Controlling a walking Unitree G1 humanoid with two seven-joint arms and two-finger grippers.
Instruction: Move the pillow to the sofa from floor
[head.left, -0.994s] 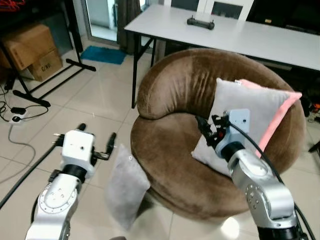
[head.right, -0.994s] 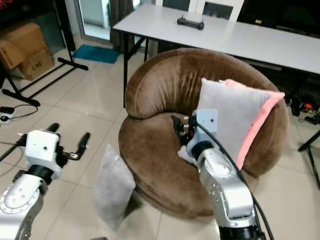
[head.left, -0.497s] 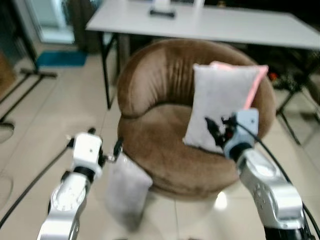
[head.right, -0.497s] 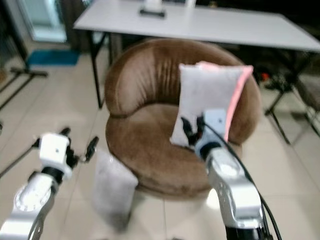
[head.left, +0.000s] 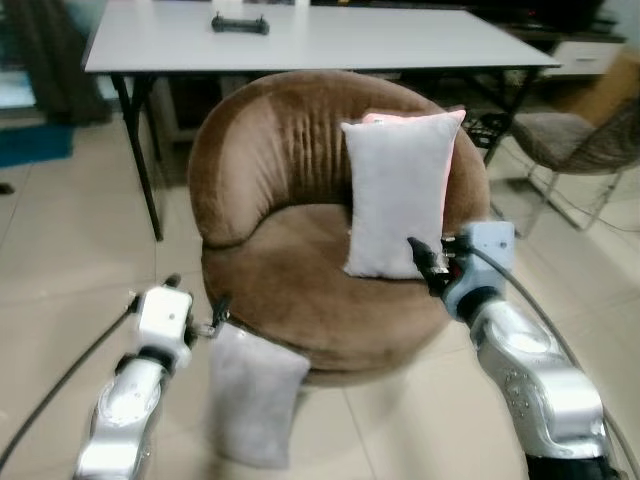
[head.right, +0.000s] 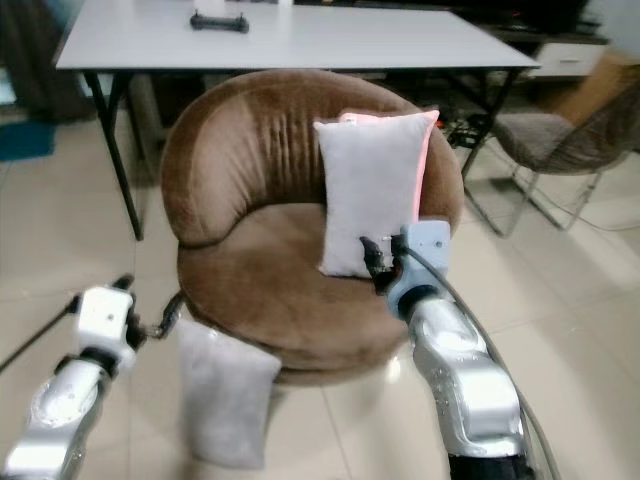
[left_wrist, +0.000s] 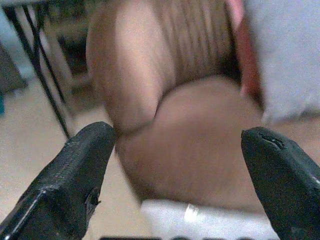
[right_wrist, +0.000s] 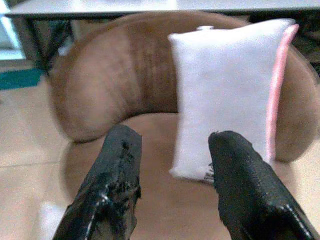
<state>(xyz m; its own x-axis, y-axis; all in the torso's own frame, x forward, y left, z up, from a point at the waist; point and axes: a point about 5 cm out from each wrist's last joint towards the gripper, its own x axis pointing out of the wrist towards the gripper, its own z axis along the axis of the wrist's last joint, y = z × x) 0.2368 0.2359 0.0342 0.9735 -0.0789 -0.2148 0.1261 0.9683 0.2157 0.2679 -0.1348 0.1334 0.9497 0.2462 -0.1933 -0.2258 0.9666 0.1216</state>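
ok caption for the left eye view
Open left gripper above grey floor pillow leaning on brown sofa.

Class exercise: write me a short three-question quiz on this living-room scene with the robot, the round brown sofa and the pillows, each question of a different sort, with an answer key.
1. True or false: the grey pillow on the floor leans against the front of the brown sofa.
2. Which stands upright on the sofa seat? A. a cardboard box B. a grey pillow with a pink one behind it C. a folded blanket
3. Fill in: the left gripper hovers just above the floor pillow with its fingers ____.

Key:
1. True.
2. B, the grey pillow on the seat.
3. Open.
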